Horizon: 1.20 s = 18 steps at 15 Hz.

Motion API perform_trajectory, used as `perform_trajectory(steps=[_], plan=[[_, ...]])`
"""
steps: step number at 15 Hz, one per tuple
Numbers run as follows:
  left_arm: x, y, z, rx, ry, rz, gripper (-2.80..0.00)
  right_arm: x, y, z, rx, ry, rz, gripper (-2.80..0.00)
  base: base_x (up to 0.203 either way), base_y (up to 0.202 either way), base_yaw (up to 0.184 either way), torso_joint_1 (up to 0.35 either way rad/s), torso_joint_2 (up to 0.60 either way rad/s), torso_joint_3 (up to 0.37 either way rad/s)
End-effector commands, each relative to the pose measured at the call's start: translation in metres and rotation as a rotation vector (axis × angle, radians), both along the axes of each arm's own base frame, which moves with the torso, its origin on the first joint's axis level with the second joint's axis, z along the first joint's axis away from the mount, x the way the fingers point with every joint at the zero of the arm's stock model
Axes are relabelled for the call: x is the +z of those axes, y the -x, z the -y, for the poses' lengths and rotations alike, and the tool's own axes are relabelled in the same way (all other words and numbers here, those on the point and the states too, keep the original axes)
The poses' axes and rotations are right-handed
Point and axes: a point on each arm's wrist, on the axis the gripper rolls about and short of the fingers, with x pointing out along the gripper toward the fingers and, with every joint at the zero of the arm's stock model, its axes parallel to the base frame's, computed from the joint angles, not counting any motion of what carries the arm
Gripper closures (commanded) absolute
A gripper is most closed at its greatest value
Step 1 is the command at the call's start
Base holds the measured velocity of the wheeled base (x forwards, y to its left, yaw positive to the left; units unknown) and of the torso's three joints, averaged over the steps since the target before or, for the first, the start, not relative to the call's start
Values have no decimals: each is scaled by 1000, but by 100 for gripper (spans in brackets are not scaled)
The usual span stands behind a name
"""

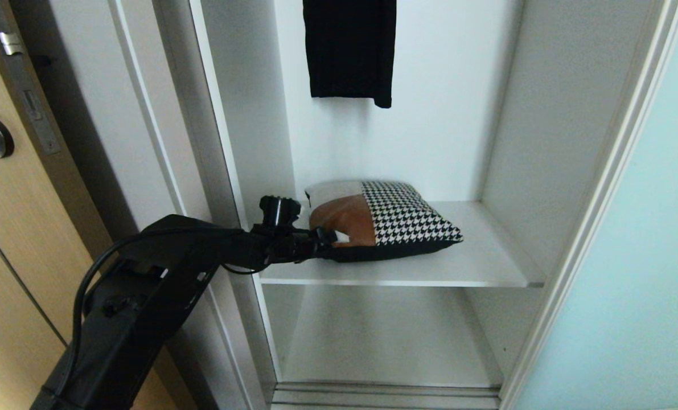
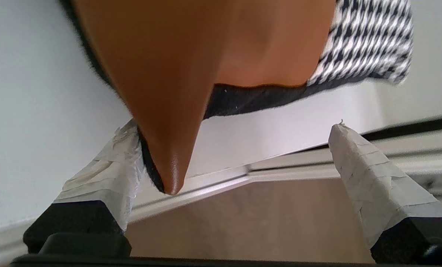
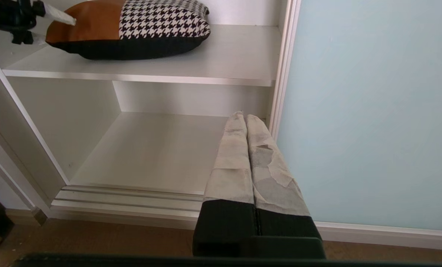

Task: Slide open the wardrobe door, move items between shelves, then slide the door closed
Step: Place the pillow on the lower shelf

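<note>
The rectangular cushion of black-and-white houndstooth, tan-brown leather and white cloth with black edging [image 1: 381, 221] is seen lying flat on the upper plain white shelf board [image 1: 487, 262], its long axis running side to side across the cupboard, houndstooth end toward the pale aqua wall. The left gripper [image 1: 330, 236] is held tilted downward at the cushion's tan corner, reaching in from the left side of the opening. From the left wrist view the taped fingers [image 2: 354, 159] are spread wide, and the pointed leather corner is caught between them, lying against one finger and well apart from the other. Nothing is gripped yet. So the cushion lies straight ahead of the pincer, corner first; a closing on that corner is what the next move appears to call for. The lower white shelf [image 3: 161, 148] is waiting beneath. The right gripper [image 3: 246, 120] is parked low beside the wall, fingers pressed together, much farther from the cushion.
</note>
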Motion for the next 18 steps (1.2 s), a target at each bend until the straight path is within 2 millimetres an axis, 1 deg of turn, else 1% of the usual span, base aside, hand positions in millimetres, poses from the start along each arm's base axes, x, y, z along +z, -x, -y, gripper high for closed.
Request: perform_trajectory(steps=[1,6,10,14,15,18], plan=[[-9,-2,1,-22,-22,41,-280,0,0,0,0,0,2,0,0,0,0,0,0,0],[-9,-3,0,-14,-24,51,-280,0,0,0,0,0,2,0,0,0,0,0,0,0],[-8,-8,-9,47,-38,80,-280,0,0,0,0,0,2,0,0,0,0,0,0,0],[-7,-10,-13,60,-33,103,-280,0,0,0,0,0,1,0,0,0,0,0,0,0],[-10,-11,-12,69,-35,115,0,0,0,0,0,0,2,0,0,0,0,0,0,0],[-14,-12,-11,71,-38,129,0,0,0,0,0,0,1,0,0,0,0,0,0,0]])
